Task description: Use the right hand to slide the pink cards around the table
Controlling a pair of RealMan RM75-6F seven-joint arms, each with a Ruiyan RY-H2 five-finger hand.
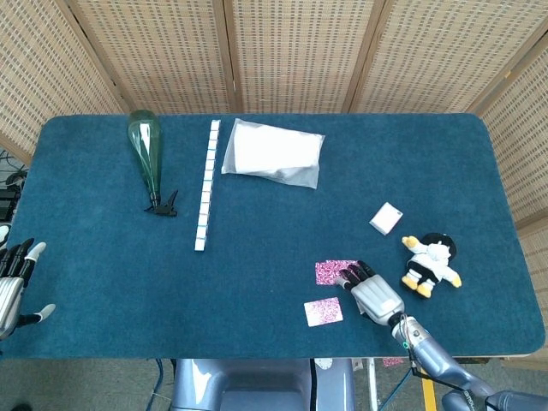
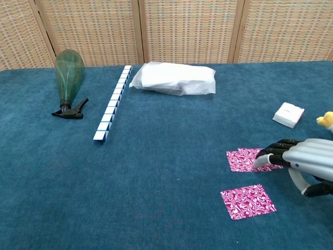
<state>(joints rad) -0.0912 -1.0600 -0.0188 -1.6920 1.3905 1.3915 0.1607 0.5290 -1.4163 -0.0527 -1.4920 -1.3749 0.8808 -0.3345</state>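
Note:
Three pink patterned cards lie near the table's front right. The farther card (image 1: 333,271) (image 2: 243,160) has my right hand (image 1: 371,294) (image 2: 304,161) lying flat with its dark fingertips (image 2: 271,153) pressing the card's right edge; a second layer fans out under the fingers. Closer to the front edge, the third pink card (image 1: 323,312) (image 2: 247,201) lies alone, untouched. At the far left edge my left hand (image 1: 12,282) hovers beside the table, fingers apart and holding nothing.
A penguin plush (image 1: 431,264) and a small white box (image 1: 386,218) (image 2: 288,114) sit right of the cards. A white plastic bag (image 1: 272,153), a strip of blue-white blocks (image 1: 205,183) and a green spray bottle (image 1: 148,157) lie at the back left.

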